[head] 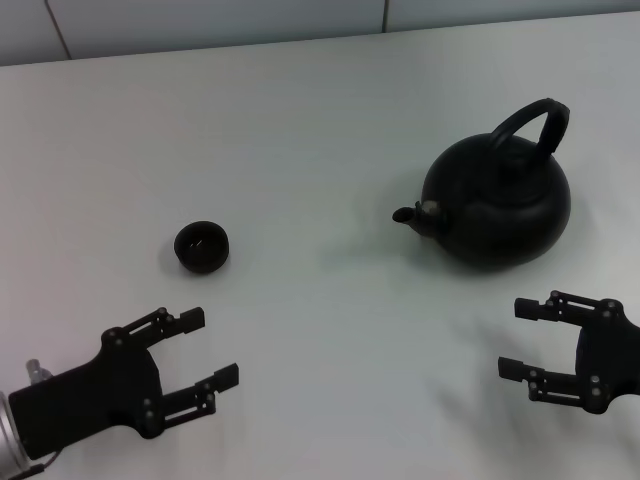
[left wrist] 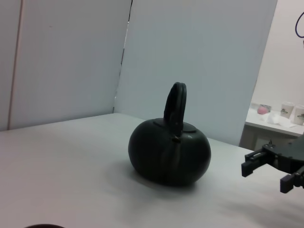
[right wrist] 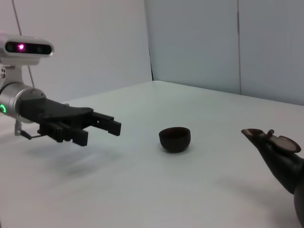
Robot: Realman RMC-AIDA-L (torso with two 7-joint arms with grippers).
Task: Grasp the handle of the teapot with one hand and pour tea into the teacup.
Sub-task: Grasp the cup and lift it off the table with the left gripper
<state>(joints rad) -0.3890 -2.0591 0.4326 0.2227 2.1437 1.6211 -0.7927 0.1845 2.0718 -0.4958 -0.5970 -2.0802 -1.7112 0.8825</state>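
- Teapot (right wrist: 285, 156): right wrist view shows only spout and front; body cut off at edge.
- Teacup (left wrist: 43, 226): left wrist view, probably the dark sliver at edge.

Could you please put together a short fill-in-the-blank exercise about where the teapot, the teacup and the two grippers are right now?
1. The teapot stands upright on the white table with its spout aimed toward the ____.
2. The gripper nearest the teapot is the ____ gripper.
3. The left gripper hovers near the teacup with its jaws ____.
4. The handle is held by ____ gripper.

Missing words: teacup; right; open; neither
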